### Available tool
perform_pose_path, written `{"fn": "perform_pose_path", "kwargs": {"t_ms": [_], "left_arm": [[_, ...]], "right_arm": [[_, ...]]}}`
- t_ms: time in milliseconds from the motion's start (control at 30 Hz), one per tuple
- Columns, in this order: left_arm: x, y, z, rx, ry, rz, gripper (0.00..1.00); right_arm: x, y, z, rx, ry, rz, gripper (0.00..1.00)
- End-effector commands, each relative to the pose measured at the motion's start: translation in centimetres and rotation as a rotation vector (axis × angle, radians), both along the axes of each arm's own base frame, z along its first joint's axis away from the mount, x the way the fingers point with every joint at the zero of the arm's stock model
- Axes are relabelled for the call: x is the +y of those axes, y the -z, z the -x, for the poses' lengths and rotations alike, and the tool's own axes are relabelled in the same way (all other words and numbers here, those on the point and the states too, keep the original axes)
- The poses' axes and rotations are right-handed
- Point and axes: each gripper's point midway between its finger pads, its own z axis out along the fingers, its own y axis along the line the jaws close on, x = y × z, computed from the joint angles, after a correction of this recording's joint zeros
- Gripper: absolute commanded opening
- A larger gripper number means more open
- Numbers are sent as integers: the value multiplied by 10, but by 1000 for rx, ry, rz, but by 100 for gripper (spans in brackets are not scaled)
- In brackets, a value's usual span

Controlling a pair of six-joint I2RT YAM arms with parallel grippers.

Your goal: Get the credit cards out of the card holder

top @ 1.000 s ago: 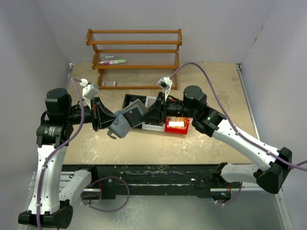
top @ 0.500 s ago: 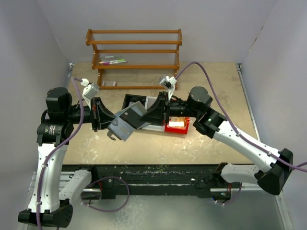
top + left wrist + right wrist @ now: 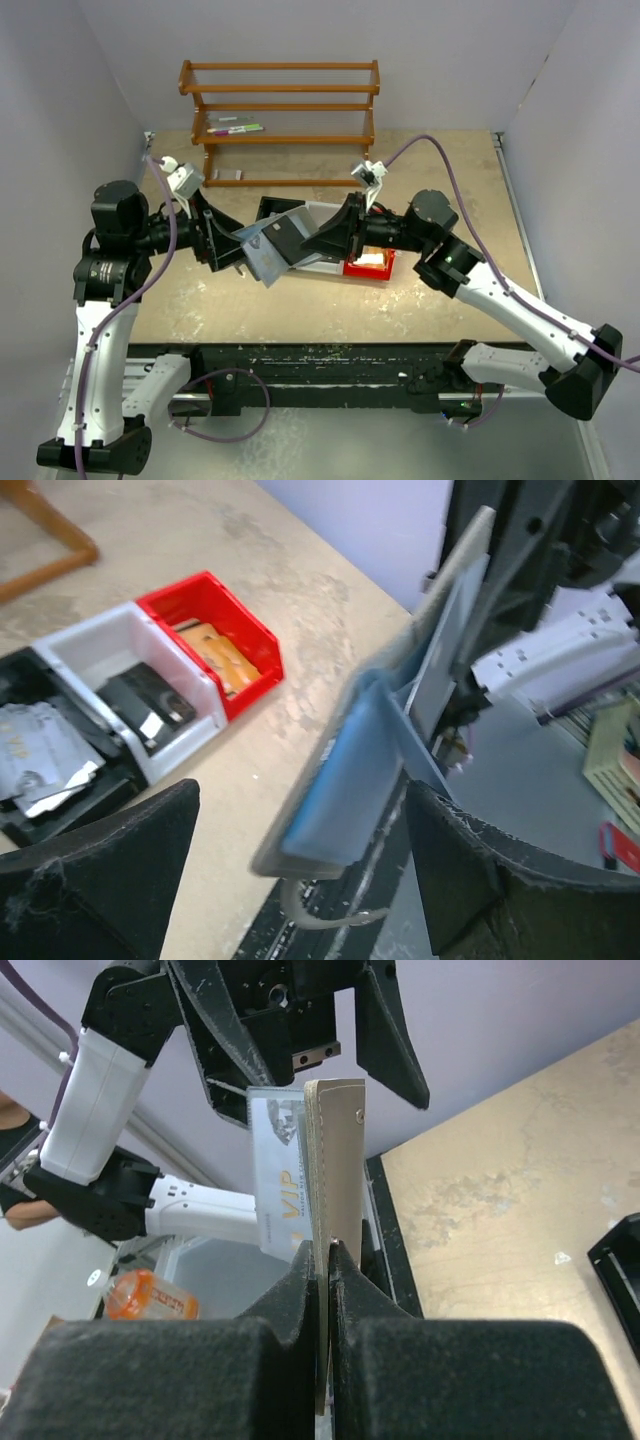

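The card holder (image 3: 270,246), a grey-blue folding case, hangs in the air above the table between my two arms. My right gripper (image 3: 306,243) is shut on the edge of its beige-grey panel (image 3: 336,1150), which stands upright out of the jaws (image 3: 328,1252). A silvery credit card (image 3: 276,1175) marked VIP sticks out beside that panel. My left gripper (image 3: 226,246) is open, and the holder's blue face (image 3: 352,770) lies between its spread fingers (image 3: 110,870) without touching them. A thin loop dangles under the holder.
Under the holder stands a row of bins: a red bin (image 3: 250,650) with an orange card, a white bin (image 3: 70,655) with a dark card, and a black bin (image 3: 60,800) with a silvery card. A wooden rack (image 3: 280,110) holding markers stands at the back.
My left gripper has opened and let go of the card holder. My right gripper has shut on it, and the holder has shifted slightly to the right with the right arm.
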Motion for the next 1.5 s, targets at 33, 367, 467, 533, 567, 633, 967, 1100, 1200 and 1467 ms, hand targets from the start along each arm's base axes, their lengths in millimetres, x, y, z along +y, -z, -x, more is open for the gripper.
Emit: {"fn": "perform_pose_path", "kwargs": {"t_ms": [33, 367, 467, 533, 567, 633, 967, 1100, 1200, 1467], "left_arm": [[11, -31, -19, -126, -160, -8, 86], [-15, -50, 44, -86, 256, 154, 82], [-15, -53, 50, -107, 274, 151, 81], [-15, -52, 51, -110, 282, 146, 79], [-14, -52, 52, -113, 285, 142, 79], [-14, -52, 53, -118, 289, 137, 79], [-16, -39, 20, 38, 153, 230, 61], [-16, -35, 17, 62, 129, 231, 34], [-16, -34, 19, 67, 138, 230, 21], [-16, -38, 26, 55, 171, 219, 0]], "right_arm": [[-20, -29, -3, -72, 110, -80, 0], [-28, -56, 9, -92, 78, -188, 0], [-30, -53, 8, -85, 86, -189, 0], [-33, -55, 7, -95, 97, -186, 0], [-34, -56, 7, -100, 101, -182, 0], [-35, -55, 8, -103, 100, -173, 0], [-18, -61, 12, -30, -23, -277, 0], [-13, -57, 7, -2, -30, -306, 0], [-12, -52, 7, 16, -38, -309, 0], [-17, -19, -31, 95, 195, -195, 32]]}}
